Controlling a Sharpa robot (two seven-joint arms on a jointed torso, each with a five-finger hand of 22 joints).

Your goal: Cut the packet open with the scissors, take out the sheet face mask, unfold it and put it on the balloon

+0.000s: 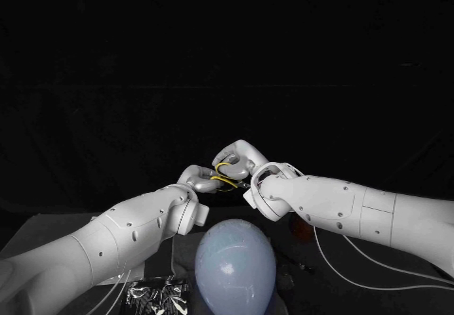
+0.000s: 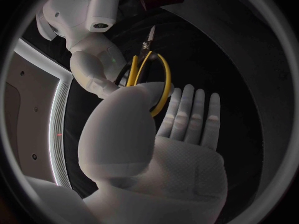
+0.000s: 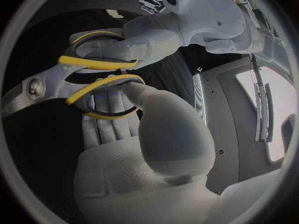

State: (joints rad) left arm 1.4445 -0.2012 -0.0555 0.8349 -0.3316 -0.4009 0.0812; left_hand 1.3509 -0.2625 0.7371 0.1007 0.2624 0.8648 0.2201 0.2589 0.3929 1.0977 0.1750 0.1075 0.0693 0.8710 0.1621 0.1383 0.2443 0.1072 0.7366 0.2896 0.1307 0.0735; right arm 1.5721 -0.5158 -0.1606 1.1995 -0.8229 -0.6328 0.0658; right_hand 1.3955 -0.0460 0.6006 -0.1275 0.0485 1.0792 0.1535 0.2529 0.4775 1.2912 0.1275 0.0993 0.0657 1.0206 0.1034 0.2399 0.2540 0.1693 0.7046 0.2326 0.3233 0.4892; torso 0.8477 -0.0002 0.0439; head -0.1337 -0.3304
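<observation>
Black table (image 1: 308, 295) below; scissors (image 1: 227, 174) hang at the balloon's (image 1: 235, 262) 12 o'clock. Left hand (image 1: 201, 178) and right hand (image 1: 241, 161) each hook a yellow loop, fingers bent. Packet (image 1: 156, 292) lies at 8 o'clock.

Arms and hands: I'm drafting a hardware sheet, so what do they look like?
The left arm and right arm are smooth white shells with small dark holes; thin white cables trail below. The left hand and right hand are light grey, palms textured.

Black table (image 1: 321, 298) — balloon (image 1: 235, 266), silvery packet (image 1: 156, 293)
</observation>
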